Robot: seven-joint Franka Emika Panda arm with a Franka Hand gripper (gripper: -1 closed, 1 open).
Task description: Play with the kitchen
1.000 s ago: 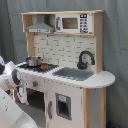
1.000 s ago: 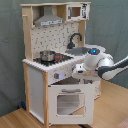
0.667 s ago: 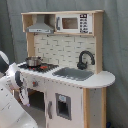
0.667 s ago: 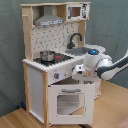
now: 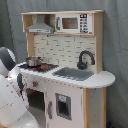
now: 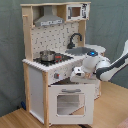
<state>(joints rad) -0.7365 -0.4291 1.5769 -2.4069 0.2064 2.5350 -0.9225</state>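
The kitchen (image 6: 57,65) stood on a wooden floor (image 6: 107,107) before a grey curtain (image 6: 10,55). On its counter (image 5: 102,79), a pot (image 6: 47,55) sat on the hob near one end, the sink (image 5: 75,73) and faucet (image 5: 84,59) toward the other. The claw (image 6: 77,73) hung at the counter's front edge, perhaps touching a knob; whether its fingers were apart could not be told.

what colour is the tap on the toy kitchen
Black. The tap curves over the sink and shows best in the first exterior view.
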